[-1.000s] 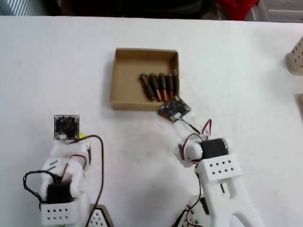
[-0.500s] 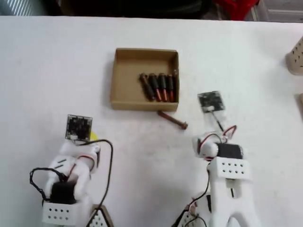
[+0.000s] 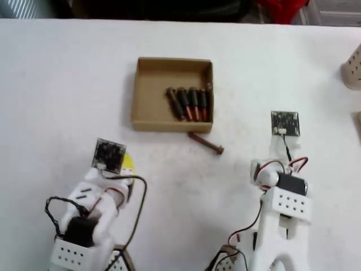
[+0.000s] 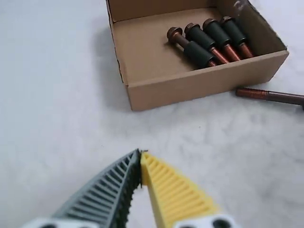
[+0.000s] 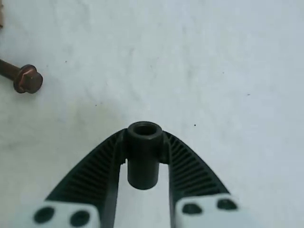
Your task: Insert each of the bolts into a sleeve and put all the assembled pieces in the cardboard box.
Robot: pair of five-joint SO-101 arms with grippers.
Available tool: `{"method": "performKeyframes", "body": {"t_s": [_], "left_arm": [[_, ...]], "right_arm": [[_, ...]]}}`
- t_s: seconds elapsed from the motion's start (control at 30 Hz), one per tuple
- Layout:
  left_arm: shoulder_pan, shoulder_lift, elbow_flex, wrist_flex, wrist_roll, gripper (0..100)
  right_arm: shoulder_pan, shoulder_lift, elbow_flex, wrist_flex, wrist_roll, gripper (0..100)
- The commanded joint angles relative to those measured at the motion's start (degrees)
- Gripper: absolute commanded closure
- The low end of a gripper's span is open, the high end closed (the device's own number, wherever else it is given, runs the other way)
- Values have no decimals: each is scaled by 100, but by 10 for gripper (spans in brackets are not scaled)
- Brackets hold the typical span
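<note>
Four assembled pieces (image 4: pixel 209 40) lie in the cardboard box (image 4: pixel 204 88) in the left wrist view, and a loose bolt (image 4: pixel 268 95) rests on the table just outside its wall. The left gripper (image 4: pixel 141 153) is pressed together on nothing, so the bolt may roll away if those closed tips nudge it. In the right wrist view the right gripper (image 5: pixel 144 135) is clamped on a black sleeve (image 5: pixel 142 166), bore facing outward. If that bore meets the thread at an angle, it will likely jam. In the high view the right arm (image 3: pixel 282 203) has drawn back rightward from the box corner, uncovering the bolt, while the left arm (image 3: pixel 84 214) has shifted toward it.
</note>
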Motion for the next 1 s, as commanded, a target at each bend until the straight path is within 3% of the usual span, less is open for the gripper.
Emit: {"method": "performKeyframes", "body": {"t_s": [0.0, 0.17, 0.37, 0.63, 0.87, 0.97], "left_arm": [[40, -13, -510, -132, 79, 979], [40, 1007, -1407, -141, 88, 979], [207, 4303, -3560, -97, 316, 977], [1771, 6993, -5055, -176, 308, 976], [2651, 8585, -5231, -1837, 308, 976], [2853, 9481, -5732, -2180, -18, 976]], "right_arm": [[48, -40, 0, -171, -70, 981], [40, -40, 35, -198, -70, 981], [40, -40, 44, -207, -70, 981], [48, -48, 44, -207, -70, 981], [57, -48, 44, -207, -53, 981], [145, -48, 44, -207, -44, 981]]}}
